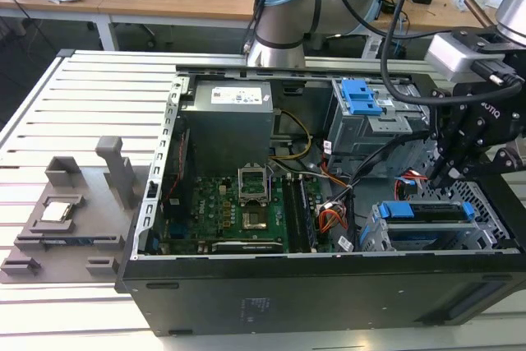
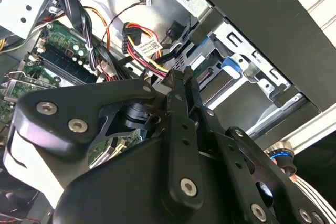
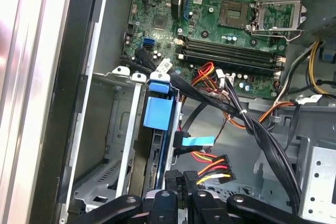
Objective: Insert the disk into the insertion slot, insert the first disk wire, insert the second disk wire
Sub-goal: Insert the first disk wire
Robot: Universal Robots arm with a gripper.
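Disk [image 1: 427, 213] in its blue caddy lies already inside the insertion slot [image 1: 371, 234], in the corner of the open computer case [image 1: 288, 302] that is nearest the camera on the exterior view's right. In the first wrist view the disk [image 3: 157, 150] is seen edge-on, and its blue end tab stands out of the silver bay [image 3: 128, 129].

The end effector [image 1: 445, 177] hangs just above the slot's far edge. In both wrist views its fingers [image 2: 176, 106] [image 3: 193, 184] are pressed together; whether something thin is pinched between them, I cannot tell.

Near the fingertips, a power connector [image 3: 212, 169] with red, yellow and black wires lies apart from the disk. A flat blue data cable [image 3: 197, 141] reaches the disk's edge; if it is plugged in, I cannot tell.

The case stands on the slotted metal desk [image 1: 82, 104].
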